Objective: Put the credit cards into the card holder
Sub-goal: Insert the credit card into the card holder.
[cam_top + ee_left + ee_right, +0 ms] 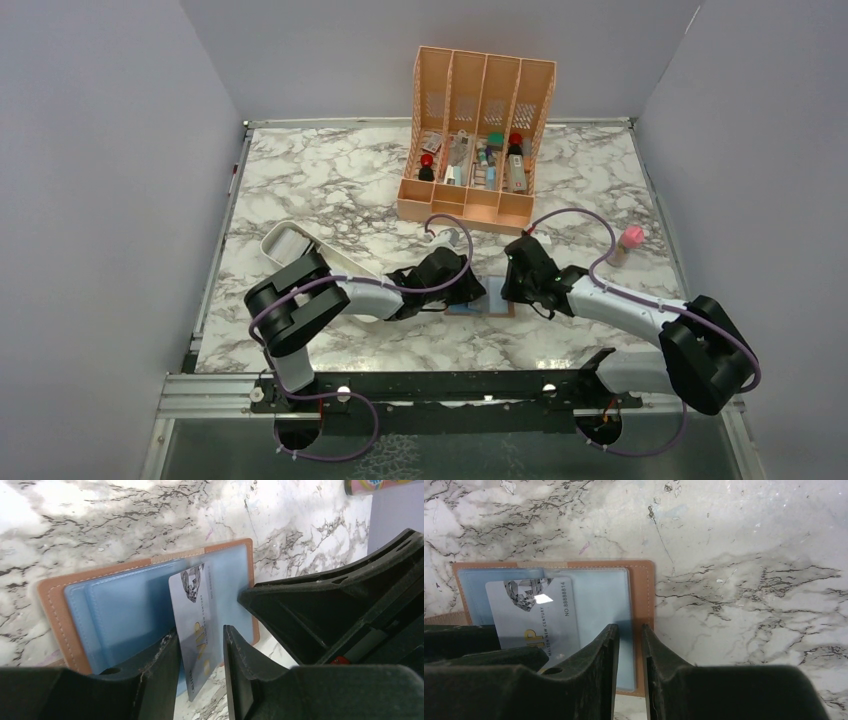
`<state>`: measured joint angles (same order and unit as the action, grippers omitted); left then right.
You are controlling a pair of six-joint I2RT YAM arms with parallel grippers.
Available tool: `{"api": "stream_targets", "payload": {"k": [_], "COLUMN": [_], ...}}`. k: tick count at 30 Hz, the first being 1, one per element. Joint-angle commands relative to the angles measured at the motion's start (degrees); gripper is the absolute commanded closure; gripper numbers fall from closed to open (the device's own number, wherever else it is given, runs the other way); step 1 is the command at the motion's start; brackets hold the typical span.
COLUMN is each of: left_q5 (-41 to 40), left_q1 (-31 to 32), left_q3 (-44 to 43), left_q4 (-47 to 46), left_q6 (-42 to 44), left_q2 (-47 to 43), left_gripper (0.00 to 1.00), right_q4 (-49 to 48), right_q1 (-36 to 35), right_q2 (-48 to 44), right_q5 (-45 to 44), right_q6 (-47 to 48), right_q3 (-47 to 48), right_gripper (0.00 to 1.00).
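The brown card holder lies open and flat on the marble, light blue inside. A silver credit card has its right long edge under a clear pocket, and its lower end is raised off the table. My left gripper straddles that lower end. The card rests against one finger, with a gap to the other. My right gripper is over the holder's right edge, its fingers almost together and nothing between them. It also shows in the left wrist view.
A tall peach organizer with small items stands at the back. A white oblong tray sits behind the left arm. A pink-capped bottle stands at the right and also shows in the left wrist view.
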<state>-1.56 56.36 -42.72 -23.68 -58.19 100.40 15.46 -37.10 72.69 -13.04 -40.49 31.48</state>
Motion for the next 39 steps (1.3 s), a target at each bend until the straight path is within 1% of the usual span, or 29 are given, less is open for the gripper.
{"api": "stream_targets", "payload": {"k": [1, 3, 8, 16, 23, 27, 30, 37, 39], "left_q5": [-5.73, -6.98, -8.09, -7.47, -8.45, -10.45, -11.69, -11.03, -10.77], "left_q1": [0.24, 0.39, 0.97, 2.22, 3.01, 2.97, 2.97, 3.05, 3.06], "left_q3": [-1.63, -2.59, -3.13, -5.49, -7.47, -8.36, -9.67, -9.99, -10.12], "left_q4": [8.58, 10.59, 11.82, 12.22, 14.12, 17.18, 19.48, 19.45, 19.23], "left_q6": [3.52, 4.3, 4.81, 4.94, 5.55, 6.59, 7.59, 7.44, 7.5], "left_q2": [-2.51, -2.58, -2.58, -0.82, 0.65, -0.47, -1.14, -0.58, -0.11], "left_gripper": [0.6, 0.59, 0.58, 0.58, 0.58, 0.58, 0.58, 0.59, 0.6], "right_q4": [0.15, 0.02, -0.5, -0.48, -1.63, 0.0, 0.78, 0.26, -0.01], "right_q1": [0.36, 0.36, 0.49, 0.45, 0.45, 0.73, 2.32, 3.22, 3.35], "right_q2": [1.32, 1.11, 1.22, 0.56, 0.45, 0.44, 0.14, -1.09, -1.1], "right_q5": [-0.63, -0.5, -0.02, 0.78, 4.36, 3.17, 3.03, 3.87, 3.97], "right_q6": [0.01, -0.03, -0.05, -0.2, -0.94, -0.78, -0.15, -0.25, -0.21], "right_q3": [-0.53, -0.82, -1.18, -1.17, -1.22, -0.13, 0.19, -0.73, -1.01], "right_gripper": [0.72, 0.72, 0.72, 0.73, 0.73, 0.72, 0.71, 0.71, 0.72]}}
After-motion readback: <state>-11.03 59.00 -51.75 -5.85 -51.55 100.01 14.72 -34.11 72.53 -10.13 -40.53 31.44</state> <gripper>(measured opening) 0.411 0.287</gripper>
